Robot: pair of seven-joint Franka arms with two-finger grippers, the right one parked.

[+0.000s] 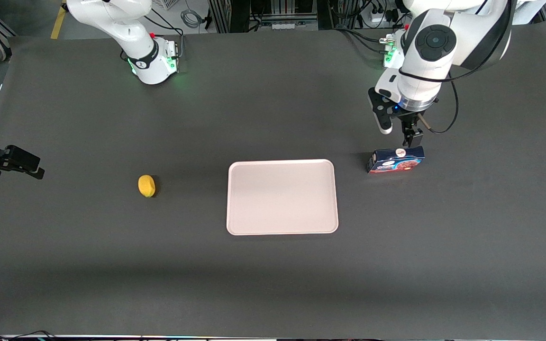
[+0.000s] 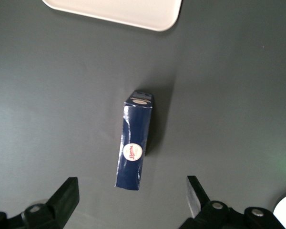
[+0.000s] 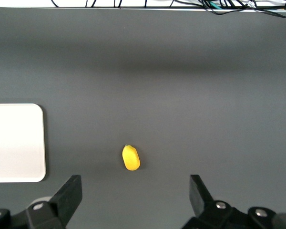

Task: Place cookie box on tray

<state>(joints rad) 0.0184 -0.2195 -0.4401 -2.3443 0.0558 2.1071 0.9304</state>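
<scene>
On the table there are one cookie box, one tray, one small yellow lump of a kind I cannot make out, and one gripper above the box, fingers spread.

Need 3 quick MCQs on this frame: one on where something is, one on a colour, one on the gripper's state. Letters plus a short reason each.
1. Where is the cookie box?
A. on the tray
B. on the table beside the tray, toward the working arm's end
C. in the gripper

2. What colour is the small lump toward the parked arm's end?
A. yellow
B. green
C. red

3. What state is the left gripper in?
A. shut on the box
B. shut on nothing
C. open above the box

Answers:
1 B: the box stands on the dark table, apart from the tray.
2 A: it shows plain yellow.
3 C: the wrist view shows both fingers spread wide, with the box between and below them, untouched.
</scene>
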